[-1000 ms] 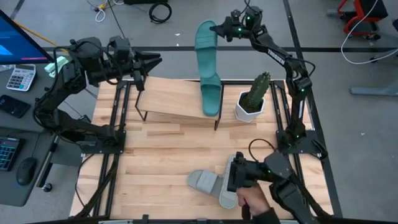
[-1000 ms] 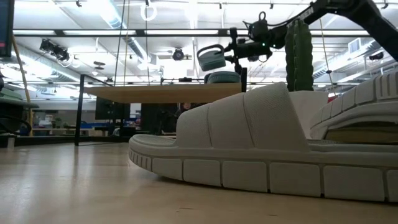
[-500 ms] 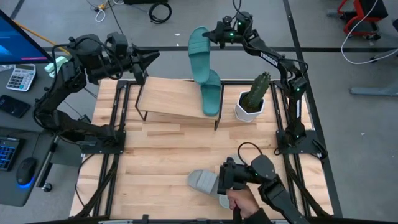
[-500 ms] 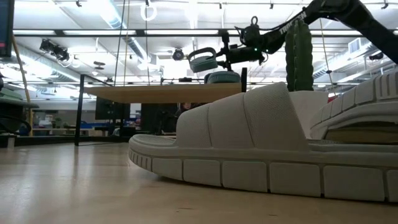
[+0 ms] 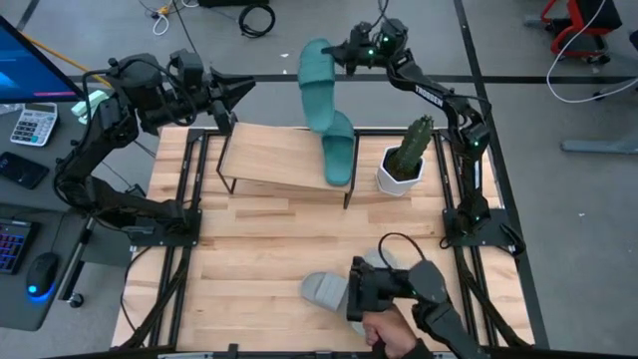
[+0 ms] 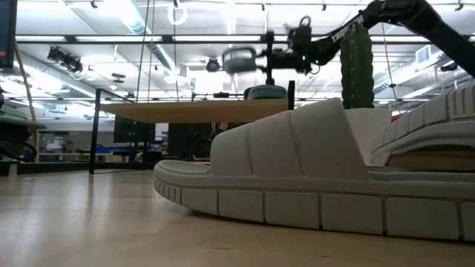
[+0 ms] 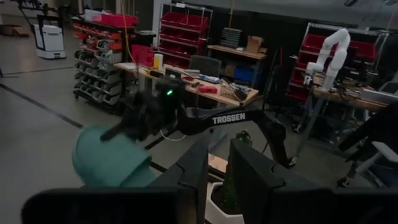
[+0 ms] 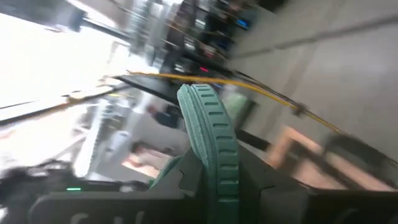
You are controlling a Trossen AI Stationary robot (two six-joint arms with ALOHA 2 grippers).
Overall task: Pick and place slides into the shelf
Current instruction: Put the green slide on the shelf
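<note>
My right pincer [image 5: 344, 55] clamps a teal slide [image 5: 319, 85] by its edge, long axis toward six o'clock, over the shelf [image 5: 274, 158].

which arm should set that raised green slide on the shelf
Right. The right gripper already grips the raised teal slide above the shelf; the left gripper hovers at the shelf's far-left corner.
</note>
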